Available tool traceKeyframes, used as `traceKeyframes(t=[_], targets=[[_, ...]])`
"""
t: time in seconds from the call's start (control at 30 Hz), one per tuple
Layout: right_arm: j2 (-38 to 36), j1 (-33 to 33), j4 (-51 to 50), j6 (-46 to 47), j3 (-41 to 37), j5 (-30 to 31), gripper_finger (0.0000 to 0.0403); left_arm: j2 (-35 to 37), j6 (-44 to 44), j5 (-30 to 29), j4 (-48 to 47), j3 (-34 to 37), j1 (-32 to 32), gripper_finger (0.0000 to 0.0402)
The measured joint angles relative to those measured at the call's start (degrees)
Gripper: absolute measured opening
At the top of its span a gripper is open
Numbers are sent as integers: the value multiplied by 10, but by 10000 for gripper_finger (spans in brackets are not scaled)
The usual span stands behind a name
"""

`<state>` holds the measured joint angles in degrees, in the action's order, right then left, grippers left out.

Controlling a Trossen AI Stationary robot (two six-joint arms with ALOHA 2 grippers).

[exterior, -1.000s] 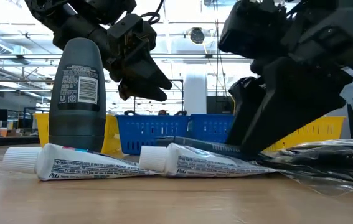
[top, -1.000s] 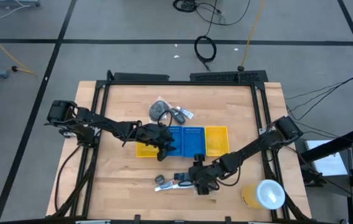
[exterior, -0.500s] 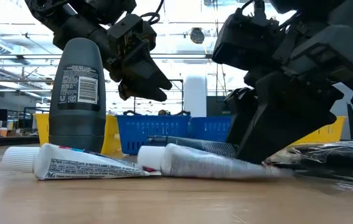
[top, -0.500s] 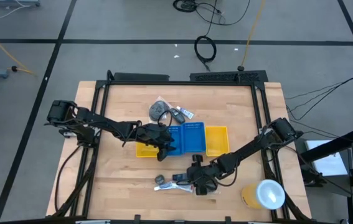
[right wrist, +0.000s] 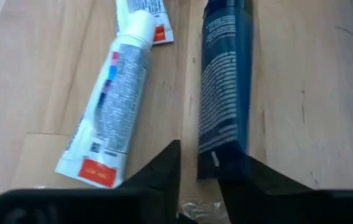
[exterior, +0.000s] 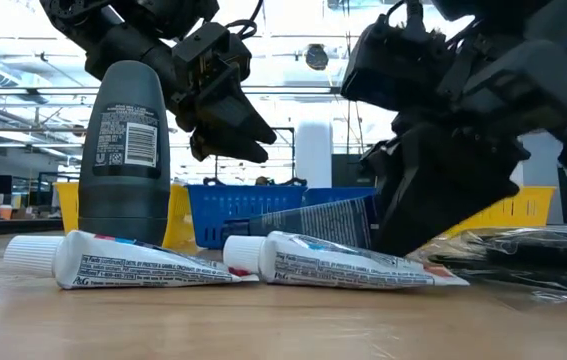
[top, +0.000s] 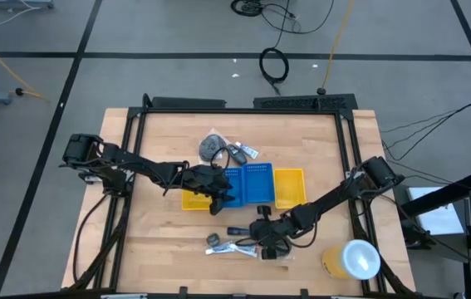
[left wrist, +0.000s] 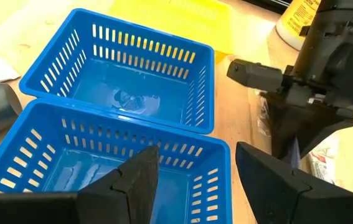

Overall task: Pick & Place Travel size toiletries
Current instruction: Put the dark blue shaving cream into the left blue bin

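Observation:
A dark blue tube lies near the table's front middle, with my right gripper closing on it. Beside it lie two white tubes and an upright dark grey bottle stands on its base. A grey mesh pad and small items lie at the far middle. My left gripper hangs open above the blue tray, with nothing between its fingers. My right gripper is closing on the dark blue tube's flat crimped end between its two fingers. They come slanting down from the table's right, in line with the tube. That end is raised; the tube slants down toward its cap end.
Yellow, blue and yellow trays stand in a row at the table's middle. A large yellow-and-white cylinder lies at the front right. Crinkled clear wrapping lies by my right gripper.
My right gripper is closing on the dark blue tube's flat end, and that end has risen off the table while the cap end stays low. The white tube in front of it was jostled and has settled again.

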<state>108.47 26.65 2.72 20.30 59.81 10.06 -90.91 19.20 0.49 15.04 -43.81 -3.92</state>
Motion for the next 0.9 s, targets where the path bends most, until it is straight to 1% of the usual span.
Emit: traceKeyframes(t=[0.13, 0.2, 0.6, 0.9], targets=[[-7, 1, 4, -4, 0, -13, 21, 0, 0, 0, 0, 0, 0, 214], [-12, 1, 4, -13, 0, -14, 6, 0, 0, 0, 0, 0, 0, 214], [-31, 1, 9, -15, 0, -4, 2, 0, 0, 0, 1, 0, 0, 214], [-110, 1, -47, -42, 0, 54, 1, 0, 0, 0, 49, 0, 0, 214]])
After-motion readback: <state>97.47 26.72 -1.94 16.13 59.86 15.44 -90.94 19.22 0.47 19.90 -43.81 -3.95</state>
